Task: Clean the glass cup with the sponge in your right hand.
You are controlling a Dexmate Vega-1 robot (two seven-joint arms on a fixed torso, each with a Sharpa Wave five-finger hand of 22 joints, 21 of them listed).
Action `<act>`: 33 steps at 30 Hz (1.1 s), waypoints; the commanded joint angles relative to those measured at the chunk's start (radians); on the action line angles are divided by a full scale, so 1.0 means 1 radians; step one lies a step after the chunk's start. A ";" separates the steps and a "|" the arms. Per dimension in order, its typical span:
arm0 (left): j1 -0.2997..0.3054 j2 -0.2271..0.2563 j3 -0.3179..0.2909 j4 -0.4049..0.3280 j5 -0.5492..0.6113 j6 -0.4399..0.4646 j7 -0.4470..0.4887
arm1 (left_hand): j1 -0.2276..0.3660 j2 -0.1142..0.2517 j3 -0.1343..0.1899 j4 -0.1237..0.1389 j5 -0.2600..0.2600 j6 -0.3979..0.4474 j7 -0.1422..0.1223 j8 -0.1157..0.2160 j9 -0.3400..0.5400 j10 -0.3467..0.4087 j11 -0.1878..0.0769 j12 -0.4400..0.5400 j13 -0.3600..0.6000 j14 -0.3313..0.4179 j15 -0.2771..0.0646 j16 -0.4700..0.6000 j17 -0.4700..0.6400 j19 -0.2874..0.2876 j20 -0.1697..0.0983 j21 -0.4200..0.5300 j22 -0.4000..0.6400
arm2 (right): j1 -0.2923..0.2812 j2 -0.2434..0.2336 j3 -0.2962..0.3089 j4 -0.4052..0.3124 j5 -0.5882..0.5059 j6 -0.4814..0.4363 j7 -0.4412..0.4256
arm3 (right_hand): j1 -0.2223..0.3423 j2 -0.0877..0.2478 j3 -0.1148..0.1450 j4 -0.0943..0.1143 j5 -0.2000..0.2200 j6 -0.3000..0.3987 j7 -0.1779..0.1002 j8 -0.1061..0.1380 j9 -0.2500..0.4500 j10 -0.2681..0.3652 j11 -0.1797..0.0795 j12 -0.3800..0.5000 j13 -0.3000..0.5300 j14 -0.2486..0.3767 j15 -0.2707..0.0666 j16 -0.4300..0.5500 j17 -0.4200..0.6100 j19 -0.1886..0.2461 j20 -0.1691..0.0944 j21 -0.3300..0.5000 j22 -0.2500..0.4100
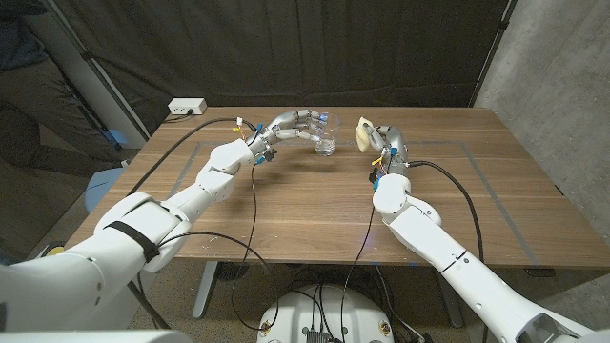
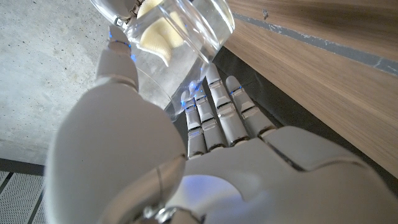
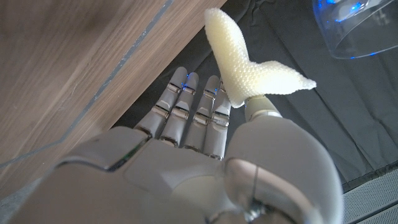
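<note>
A clear glass cup point(image 1: 326, 143) stands out over the far middle of the wooden table point(image 1: 286, 219). My left hand point(image 1: 294, 124) reaches it from the left and holds it between the thumb and the fingers. In the left wrist view the cup point(image 2: 180, 25) sits beyond the thumb, with my left hand point(image 2: 205, 162) below it. My right hand point(image 1: 383, 143) is just right of the cup and pinches a pale yellow sponge point(image 1: 362, 134), a small gap away from the glass. The right wrist view has the sponge point(image 3: 249, 65) at the thumb of my right hand point(image 3: 199, 162), with the cup point(image 3: 360, 28) beyond it.
A white power strip point(image 1: 187, 107) lies at the table's far left corner. Grey tape lines point(image 1: 477, 148) mark the tabletop. Black cables point(image 1: 253, 205) trail from both wrists. A person point(image 1: 29, 95) is at the left edge, beside the table. A dark curtain hangs behind.
</note>
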 commanded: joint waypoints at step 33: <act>-0.057 -0.064 0.000 0.144 -0.010 -0.037 -0.051 | 0.180 0.170 0.117 0.099 0.012 0.104 -0.112 0.294 0.004 0.147 -0.132 -0.003 0.022 0.013 -0.134 -0.008 0.012 -0.010 -0.001 0.018 0.002 | -0.023 0.206 0.003 0.041 0.110 0.056 -0.185 | 0.045 -0.002 0.019 -0.010 -0.001 0.099 -0.040 -0.005 0.001 0.055 0.008 0.009 0.003 0.029 -0.085 -0.001 -0.005 0.008 -0.022 0.033 -0.012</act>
